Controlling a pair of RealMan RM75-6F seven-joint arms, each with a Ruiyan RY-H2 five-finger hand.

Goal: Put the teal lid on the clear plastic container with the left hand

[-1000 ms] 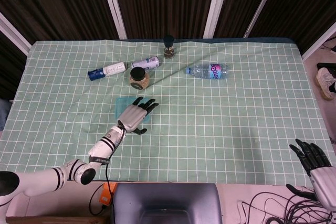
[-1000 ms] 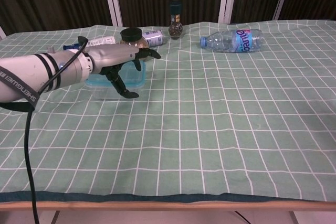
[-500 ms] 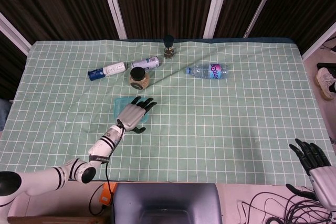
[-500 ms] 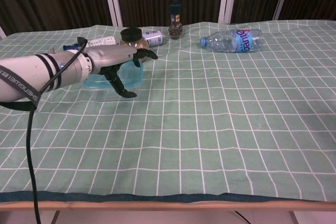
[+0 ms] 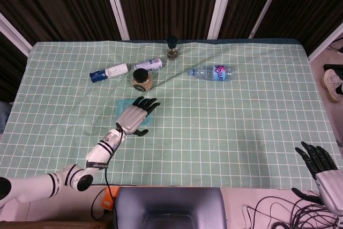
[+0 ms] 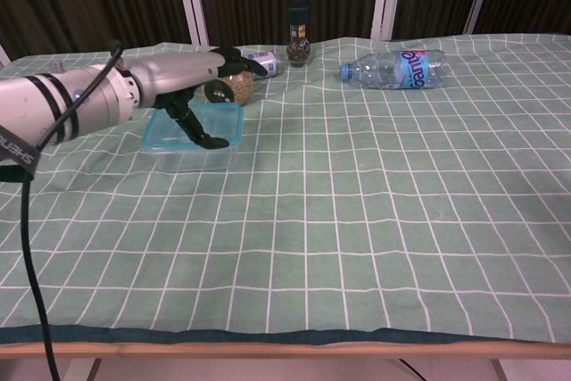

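One second on, your left hand has lifted off the teal lid, fingers spread and empty. Lid sits on the container, six o'clock of the jar on the desk; seating looks done.

On the checked cloth: water bottle, pepper grinder, spice jar, 2 lying bottles.

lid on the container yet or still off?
On. The teal lid lies flat on top of the clear plastic container, edges lined up. The left hand is above it, fingers spread. Whether it is snapped shut, cannot tell.
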